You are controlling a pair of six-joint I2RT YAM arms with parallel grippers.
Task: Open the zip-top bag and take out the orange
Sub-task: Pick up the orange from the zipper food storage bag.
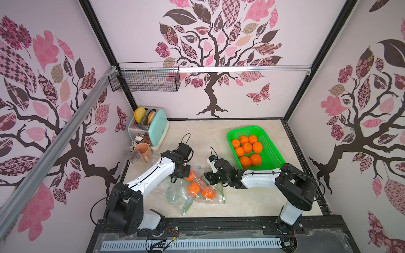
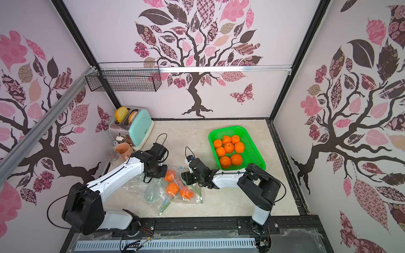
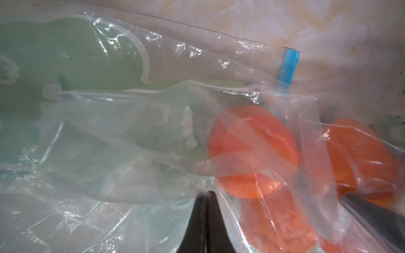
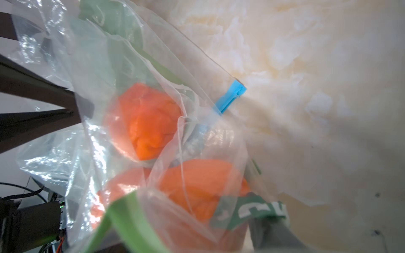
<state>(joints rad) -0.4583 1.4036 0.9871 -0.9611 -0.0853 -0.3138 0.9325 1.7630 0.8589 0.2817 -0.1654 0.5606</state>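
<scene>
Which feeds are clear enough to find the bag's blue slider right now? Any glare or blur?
Both top views: sharp, evenly lit, edges bowed by the wide lens. Left wrist view: soft, glare streaks on the zip-top bag, blue slider readable. Right wrist view: blurrier, nearest orange smeared, slider distinct.

Eight loose oranges (image 1: 247, 147), three bagged oranges (image 1: 194, 188), one green basket (image 1: 272, 156), one toaster (image 1: 157, 128), one mug (image 1: 142, 151), one wire rack (image 1: 144, 80)
</scene>
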